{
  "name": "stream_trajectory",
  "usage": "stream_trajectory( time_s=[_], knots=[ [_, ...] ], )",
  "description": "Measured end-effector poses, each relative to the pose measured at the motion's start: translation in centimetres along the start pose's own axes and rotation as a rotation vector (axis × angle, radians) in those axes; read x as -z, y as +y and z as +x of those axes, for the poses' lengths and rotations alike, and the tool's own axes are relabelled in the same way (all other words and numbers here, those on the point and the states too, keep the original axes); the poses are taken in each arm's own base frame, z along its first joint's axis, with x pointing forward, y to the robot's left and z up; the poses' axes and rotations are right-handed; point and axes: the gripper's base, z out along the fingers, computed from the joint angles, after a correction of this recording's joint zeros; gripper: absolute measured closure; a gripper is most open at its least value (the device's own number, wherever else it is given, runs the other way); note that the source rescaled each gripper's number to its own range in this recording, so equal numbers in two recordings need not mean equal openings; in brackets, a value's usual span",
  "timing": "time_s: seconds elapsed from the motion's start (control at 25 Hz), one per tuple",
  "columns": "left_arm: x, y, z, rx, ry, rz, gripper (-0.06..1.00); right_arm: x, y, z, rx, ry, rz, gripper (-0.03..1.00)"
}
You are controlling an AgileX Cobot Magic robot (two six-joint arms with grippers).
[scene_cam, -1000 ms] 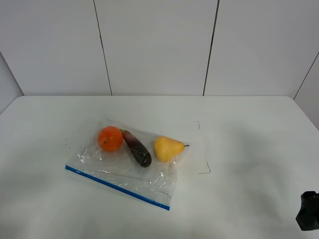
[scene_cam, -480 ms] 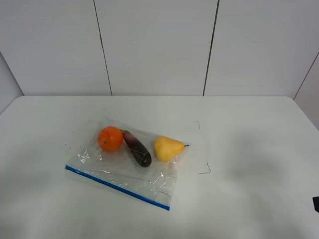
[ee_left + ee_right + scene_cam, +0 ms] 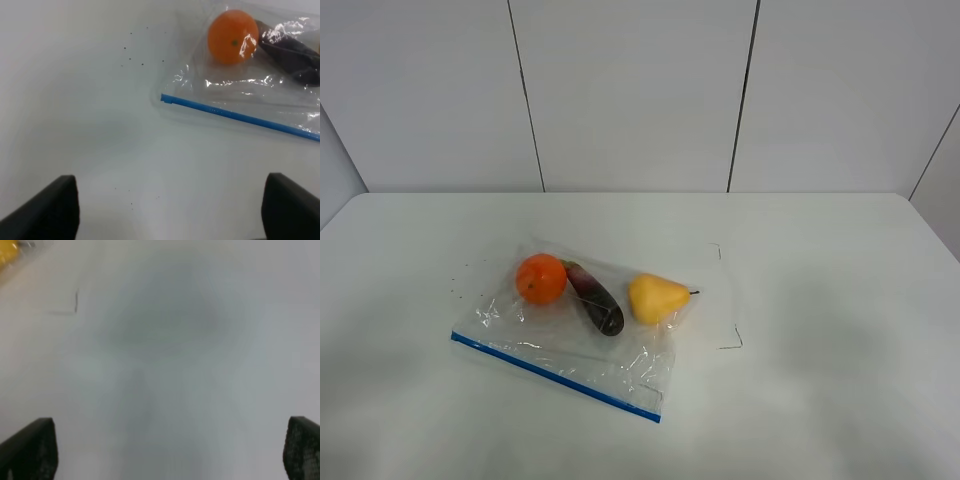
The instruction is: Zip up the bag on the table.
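Bag on table, left of centre, contents in a row.

Bag [image 3: 582,322] flat on table [image 3: 820,300], left of centre in high view. Inside, left to right: orange [image 3: 541,278], eggplant [image 3: 596,298], pear [image 3: 657,297], all toward far side. Zip strip [image 3: 555,377] along near edge, slanting nearer toward right. Corner marks [image 3: 728,340] on table just right of bag. Left gripper [image 3: 167,210] above table, near side of strip's left end, apart from bag.

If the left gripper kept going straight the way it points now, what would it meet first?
Probably the bag's blue zip strip, past bare table. The left gripper is open and holds nothing; depth is unclear.
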Motion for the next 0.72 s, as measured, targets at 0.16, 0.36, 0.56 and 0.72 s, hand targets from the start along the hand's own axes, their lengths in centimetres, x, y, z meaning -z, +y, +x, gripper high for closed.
stream_trajectory(
  time_s=[0.16, 0.36, 0.56, 0.72],
  knots=[
    [0.0, 0.0, 0.0, 0.000, 0.000, 0.000, -0.01, 1.8, 0.1, 1.1, 0.008, -0.139, 0.004, -0.03],
    [0.0, 0.0, 0.0, 0.000, 0.000, 0.000, -0.01, 2.7, 0.2, 1.7, 0.010, -0.203, 0.004, -0.03],
    [0.0, 0.0, 0.0, 0.000, 0.000, 0.000, -0.01, 2.7, 0.2, 1.7, 0.010, -0.203, 0.003, -0.03],
    [0.0, 0.0, 0.0, 0.000, 0.000, 0.000, -0.01, 2.7, 0.2, 1.7, 0.010, -0.203, 0.003, -0.03]
  ],
)
